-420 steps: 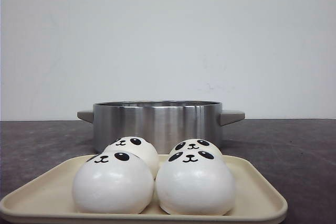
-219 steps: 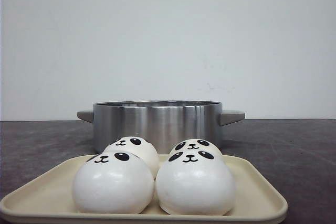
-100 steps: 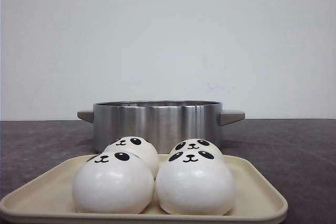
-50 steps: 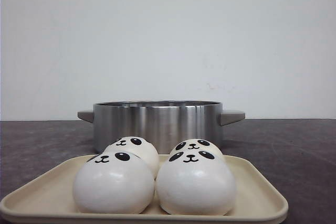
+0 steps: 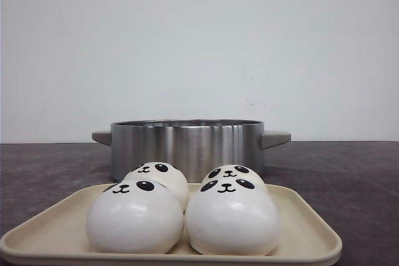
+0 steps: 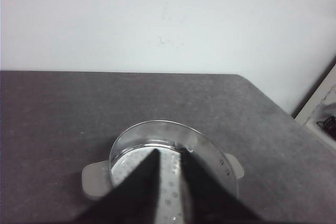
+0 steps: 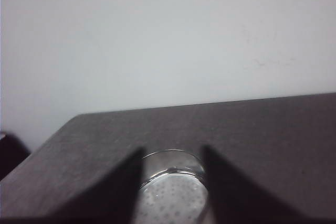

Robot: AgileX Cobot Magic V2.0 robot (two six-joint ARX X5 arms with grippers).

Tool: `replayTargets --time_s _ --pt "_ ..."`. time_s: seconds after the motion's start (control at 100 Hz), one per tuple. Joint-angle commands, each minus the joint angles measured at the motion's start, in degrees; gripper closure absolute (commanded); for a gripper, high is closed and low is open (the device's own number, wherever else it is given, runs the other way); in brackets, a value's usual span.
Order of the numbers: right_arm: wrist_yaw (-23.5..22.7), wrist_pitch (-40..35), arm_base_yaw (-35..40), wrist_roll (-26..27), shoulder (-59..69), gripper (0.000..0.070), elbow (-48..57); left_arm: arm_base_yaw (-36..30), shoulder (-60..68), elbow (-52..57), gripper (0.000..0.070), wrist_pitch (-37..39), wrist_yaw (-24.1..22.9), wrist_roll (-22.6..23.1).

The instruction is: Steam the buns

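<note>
Four white buns with black panda faces sit in two rows on a cream tray [image 5: 305,235] at the front: front left [image 5: 134,219], front right [image 5: 232,219], back left [image 5: 163,175], back right [image 5: 234,171]. A steel pot [image 5: 187,144] stands right behind the tray. Neither gripper shows in the front view. In the left wrist view my left gripper [image 6: 170,152] is open with a narrow gap, empty, with the pot [image 6: 157,132] showing beyond its tips. In the right wrist view my right gripper [image 7: 172,150] is open wider, empty, with the pot [image 7: 168,162] between its fingers. The buns are out of both wrist views.
The pot has a grey handle on each side [image 5: 276,137] [image 5: 101,136] and a perforated steamer plate [image 6: 170,192] inside. The dark table [image 5: 361,179] runs back to a white wall. The table's right edge [image 6: 273,103] and left edge [image 7: 52,135] show in the wrist views.
</note>
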Motion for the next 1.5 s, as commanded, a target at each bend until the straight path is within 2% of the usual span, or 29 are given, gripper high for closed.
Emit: replayTargets --time_s 0.0,0.03,0.06,0.11,0.17,0.22,0.45,0.57,0.75,0.92,1.12,1.16,1.26,1.36,1.4,1.49 --pt "0.0 -3.1 1.7 -2.8 4.6 0.0279 5.6 -0.4 0.9 1.0 0.0275 0.1 0.4 1.6" --pt "0.0 -4.8 2.9 -3.0 6.7 0.0276 7.7 -0.5 1.1 1.0 0.0175 -0.3 0.4 1.5" --pt "0.0 -6.3 4.4 -3.4 8.6 0.0260 9.5 -0.6 1.2 1.0 0.0104 -0.7 0.4 1.5" --pt "0.5 -8.6 7.4 -3.7 11.6 0.0199 11.9 -0.6 1.4 1.0 0.0050 -1.7 0.4 1.5" --pt "2.5 -11.1 11.6 -3.8 14.7 0.0106 13.7 -0.6 1.4 1.0 0.0052 -3.2 0.4 1.0" --pt "4.8 -13.2 15.6 -4.1 17.2 0.0071 14.4 -0.6 1.4 1.0 0.0052 -4.4 0.4 0.8" --pt "13.5 -25.2 32.1 -3.8 30.5 0.0070 14.4 -1.8 1.4 1.0 0.0057 -7.6 0.4 -0.4" --pt "16.6 -27.5 37.3 -0.8 38.4 0.0072 14.4 -3.1 1.4 1.0 0.0057 -8.2 0.4 -0.4" --pt "17.2 -26.3 40.9 1.0 49.3 0.0080 14.4 -6.1 1.4 1.0 0.0057 -8.3 0.4 -0.5" --pt "21.5 -25.3 41.4 1.9 58.2 0.0082 14.4 -8.8 1.4 1.0 0.0057 -8.4 0.4 -1.7" --pt "21.2 -22.1 41.2 2.2 65.5 0.0088 14.4 -11.3 1.4 1.0 0.0057 -9.6 0.4 -1.7" --pt "21.2 -21.6 41.2 2.4 66.4 0.0107 14.4 -11.7 1.4 1.0 0.0057 -9.8 0.4 -1.7" --pt "21.0 -20.4 41.2 3.1 68.4 0.0219 14.4 -12.3 1.4 1.0 0.0057 -10.1 0.4 -1.7" --pt "21.0 -19.9 41.2 3.9 69.1 0.0243 14.4 -12.9 1.4 1.0 0.0057 -10.1 0.4 -1.7" --pt "21.0 -19.7 41.2 3.9 69.2 0.0326 14.4 -13.2 1.4 1.0 0.0057 -10.1 0.4 -1.7" --pt "21.0 -19.5 41.2 3.9 69.1 0.0687 14.4 -13.6 1.4 1.0 0.0057 -10.1 0.4 -1.6"
